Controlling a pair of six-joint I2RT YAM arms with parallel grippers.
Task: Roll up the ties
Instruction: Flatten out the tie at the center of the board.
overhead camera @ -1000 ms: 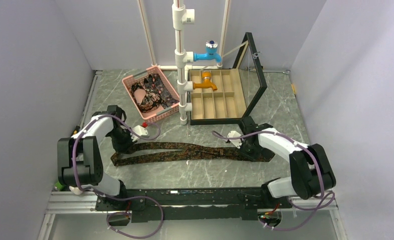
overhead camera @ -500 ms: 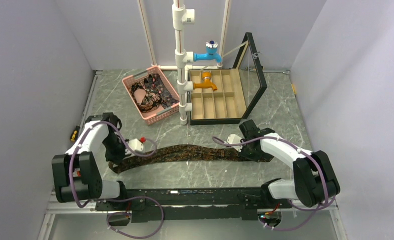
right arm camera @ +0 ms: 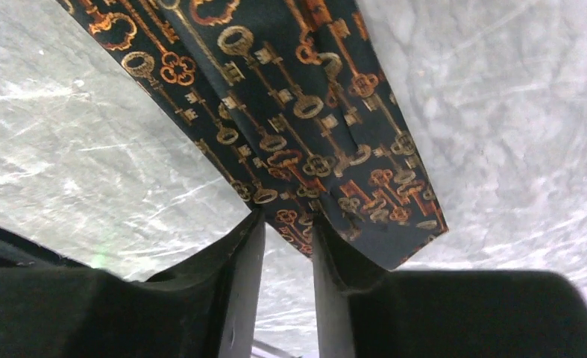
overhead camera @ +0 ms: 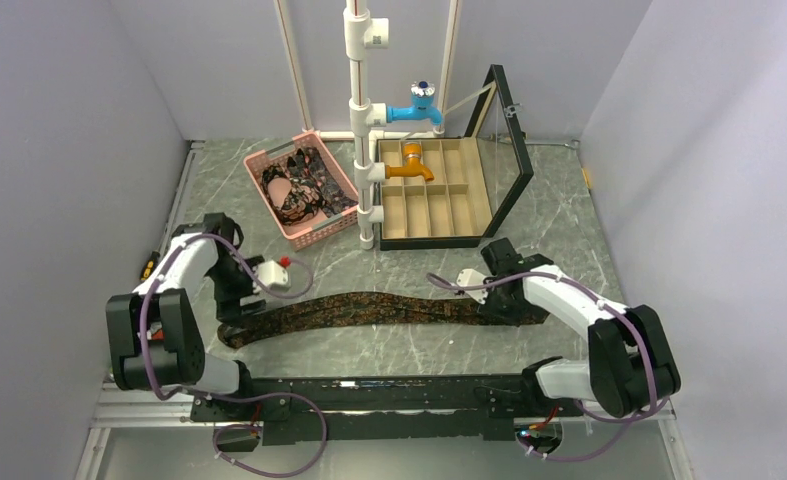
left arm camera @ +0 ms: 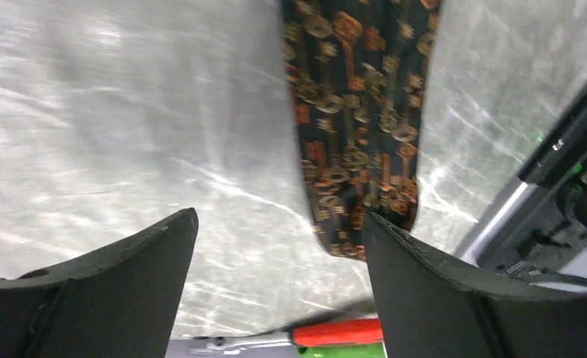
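Left gripper (left arm camera: pixel 279 224) is hovering, jaws spread wide, tie (left arm camera: pixel 357 119) lying beside one finger. Right gripper (right arm camera: pixel 287 224) is sitting narrowly parted at tie's end; whether it is pinching, cannot tell.

– What's on the grey marbled tabletop (overhead camera: pixel 569 205)?
– One patterned tie (overhead camera: pixel 369 307), stretched flat across the near part, left to right.
– And further back?
– A pink mesh basket (overhead camera: pixel 321 233), a white pipe stand (overhead camera: pixel 366 238) beside it, then a compartmented box (overhead camera: pixel 431 195), lid raised.
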